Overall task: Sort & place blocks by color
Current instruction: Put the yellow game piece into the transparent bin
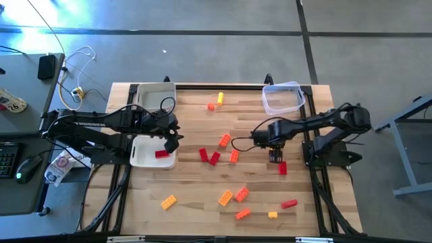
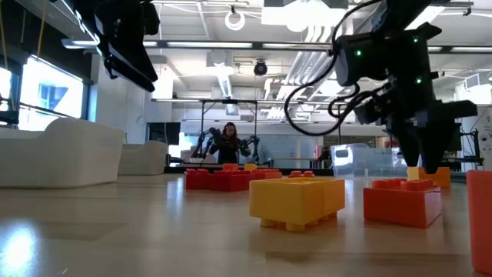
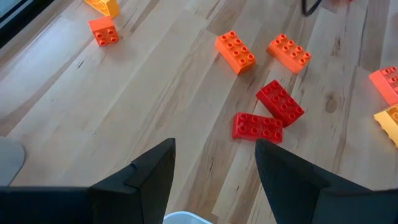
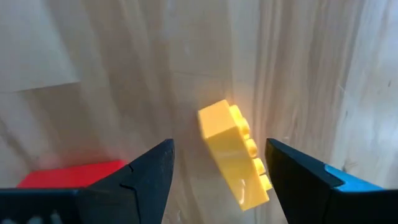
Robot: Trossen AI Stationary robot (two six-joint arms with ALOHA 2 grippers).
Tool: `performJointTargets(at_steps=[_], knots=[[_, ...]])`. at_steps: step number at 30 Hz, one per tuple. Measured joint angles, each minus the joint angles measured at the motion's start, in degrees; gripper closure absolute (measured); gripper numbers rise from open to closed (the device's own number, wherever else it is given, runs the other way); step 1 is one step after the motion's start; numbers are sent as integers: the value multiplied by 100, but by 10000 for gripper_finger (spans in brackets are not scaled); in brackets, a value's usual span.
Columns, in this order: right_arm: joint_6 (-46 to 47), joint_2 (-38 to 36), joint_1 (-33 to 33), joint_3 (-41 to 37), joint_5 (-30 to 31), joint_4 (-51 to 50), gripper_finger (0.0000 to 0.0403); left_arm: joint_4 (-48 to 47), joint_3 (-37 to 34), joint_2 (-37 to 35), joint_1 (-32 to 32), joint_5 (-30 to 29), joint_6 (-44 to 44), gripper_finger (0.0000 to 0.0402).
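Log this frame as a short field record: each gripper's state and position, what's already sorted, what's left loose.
left gripper: open, empty, at the edge of the front white tray
right gripper: open, above a yellow block, red block beside it
sorted: one red block in tray
back tray: no blocks seen
clear tub: no blocks seen
loose: red, orange, yellow blocks scattered on table

Yellow block between open right pincer fingers.
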Motion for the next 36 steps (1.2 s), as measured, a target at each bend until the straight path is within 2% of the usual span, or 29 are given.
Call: performJointTargets(at_steps=[4,7,10,16,27,36], knots=[[83,243,-10,-2,171,-11,166,-2,1,0,0,-13,2,193],[104,399,-11,-2,188,-11,185,-1,1,0,0,-15,2,192],[116,533,-11,-2,190,-21,229,-2,1,0,0,-104,2,192],[127,639,-11,0,204,-67,340,7,1,0,0,-162,2,193],[234,312,-57,458,301,-142,341,552,-1,2,2,-374,56,193],[-74,297,-428,1470,1118,-450,341,1207,-1,68,31,-804,939,194]])
